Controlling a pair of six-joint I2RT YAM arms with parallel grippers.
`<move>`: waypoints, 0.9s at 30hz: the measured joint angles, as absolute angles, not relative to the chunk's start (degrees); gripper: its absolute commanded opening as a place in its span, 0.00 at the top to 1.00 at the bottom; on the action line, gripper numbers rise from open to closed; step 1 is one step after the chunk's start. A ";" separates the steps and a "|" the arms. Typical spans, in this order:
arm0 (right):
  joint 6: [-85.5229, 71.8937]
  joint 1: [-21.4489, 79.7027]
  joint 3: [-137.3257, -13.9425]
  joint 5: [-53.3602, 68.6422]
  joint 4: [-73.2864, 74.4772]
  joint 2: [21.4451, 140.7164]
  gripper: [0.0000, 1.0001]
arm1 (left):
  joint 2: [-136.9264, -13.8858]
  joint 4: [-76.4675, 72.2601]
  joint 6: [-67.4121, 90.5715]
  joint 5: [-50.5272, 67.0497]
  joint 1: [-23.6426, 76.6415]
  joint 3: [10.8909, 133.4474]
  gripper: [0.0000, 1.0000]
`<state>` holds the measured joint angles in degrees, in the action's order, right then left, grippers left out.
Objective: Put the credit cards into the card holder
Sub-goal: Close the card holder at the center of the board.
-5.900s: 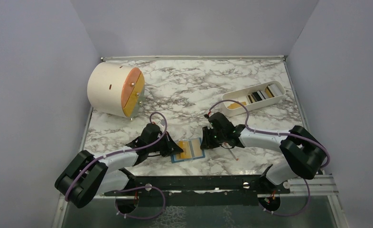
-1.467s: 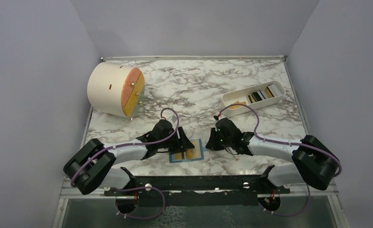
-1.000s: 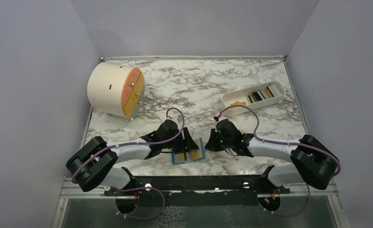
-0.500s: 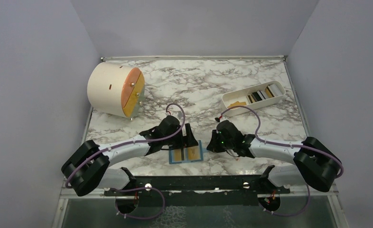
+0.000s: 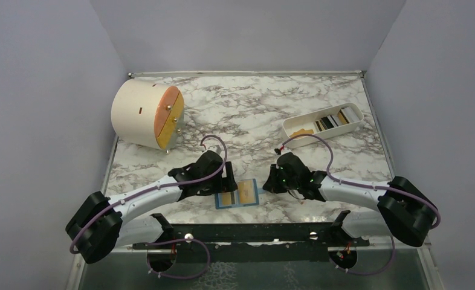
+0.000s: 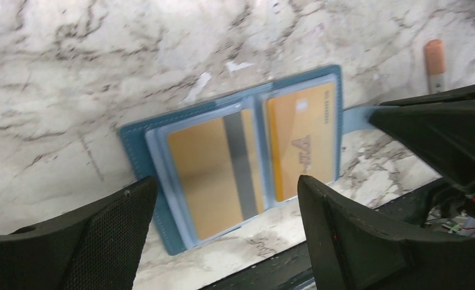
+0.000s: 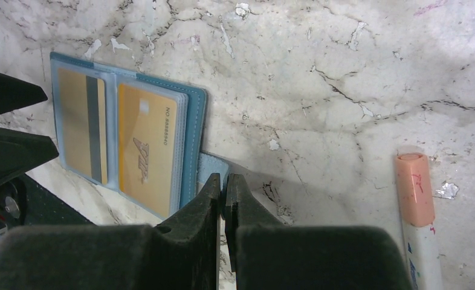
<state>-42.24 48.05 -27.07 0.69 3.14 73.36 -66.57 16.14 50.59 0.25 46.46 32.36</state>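
The teal card holder [image 5: 256,191] lies open on the marble near the front edge. Two gold credit cards sit in its clear pockets: one with a dark stripe [image 6: 211,175] in the left pocket, one face up [image 6: 301,139] in the right. My left gripper [image 5: 226,179] hovers over the left part of the holder, open wide, with nothing between its fingers [image 6: 108,235]. My right gripper [image 7: 223,180] is shut on the holder's light blue tab [image 7: 216,163] at its right edge [image 7: 196,121]. More credit cards stand in the white tray at the back right.
A white oblong tray [image 5: 330,133] holds several cards at the back right. A round cream cabinet [image 5: 139,113] with orange drawer fronts stands back left. A white pen with a pink cap [image 7: 417,202] lies right of my right gripper. A black rail [image 5: 253,232] runs along the front.
My left gripper has opened wide. The striped gold card now lies in the left pocket. The right gripper has closed on the tab.
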 measured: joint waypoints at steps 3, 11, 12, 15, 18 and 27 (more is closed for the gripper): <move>-42.26 48.05 -26.85 0.71 3.05 73.32 0.99 | -65.01 17.39 51.31 -0.58 46.46 29.85 0.11; -42.30 48.05 -25.56 0.73 2.46 73.45 0.99 | -63.92 17.15 52.53 -1.41 46.06 27.59 0.11; -42.33 48.05 -25.45 0.73 2.31 73.45 0.99 | -63.77 16.36 52.82 -1.34 45.95 27.27 0.12; -42.37 48.05 -25.06 0.73 1.76 73.45 0.99 | -63.46 12.73 53.82 -0.16 45.74 26.00 0.14; -42.46 48.05 -24.69 0.80 1.06 73.45 0.99 | -63.40 10.57 55.22 2.20 45.52 25.30 0.17; -42.87 48.07 -24.10 1.61 -2.24 74.59 0.99 | -56.03 2.66 63.09 11.33 45.50 22.20 0.23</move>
